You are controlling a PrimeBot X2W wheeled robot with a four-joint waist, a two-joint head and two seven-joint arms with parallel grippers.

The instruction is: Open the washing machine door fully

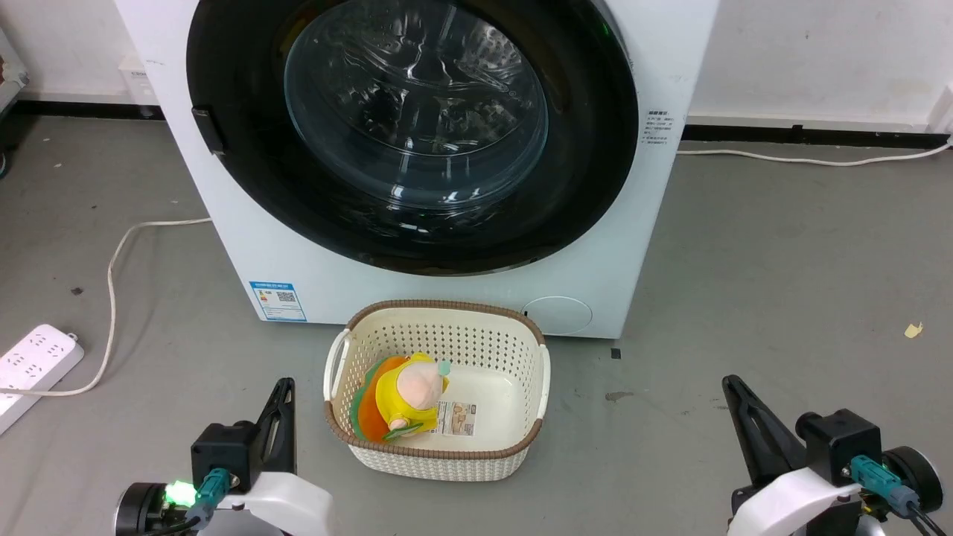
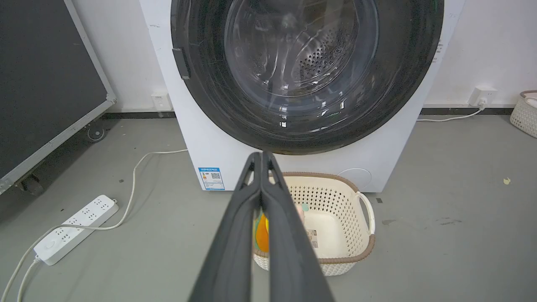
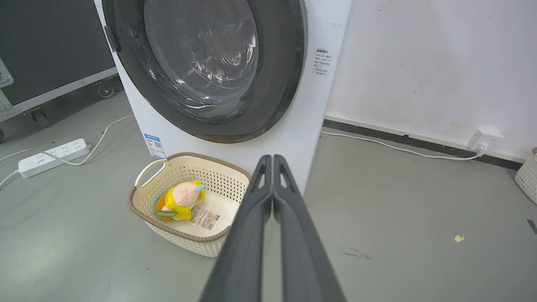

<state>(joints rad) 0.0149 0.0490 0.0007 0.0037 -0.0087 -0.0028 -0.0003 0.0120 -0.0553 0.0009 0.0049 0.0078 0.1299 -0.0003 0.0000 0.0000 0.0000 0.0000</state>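
Note:
The white washing machine (image 1: pixel 461 298) stands ahead on the grey floor. Its round glossy black door (image 1: pixel 588 149) with the clear glass bowl (image 1: pixel 417 104) lies flat against the machine's front, closed. A small black handle (image 1: pixel 208 130) sits on the door's left edge; it is also in the left wrist view (image 2: pixel 181 63). My left gripper (image 1: pixel 283 387) is low at the left, shut and empty, far below the handle. My right gripper (image 1: pixel 731 383) is low at the right, shut and empty. Both point toward the machine from a distance.
A cream perforated basket (image 1: pixel 528 387) with a yellow plush toy (image 1: pixel 409 391) stands on the floor right before the machine, between my arms. A white power strip (image 1: pixel 33 365) and its cable (image 1: pixel 112 283) lie at the left. Another cable (image 1: pixel 811 160) runs along the right wall.

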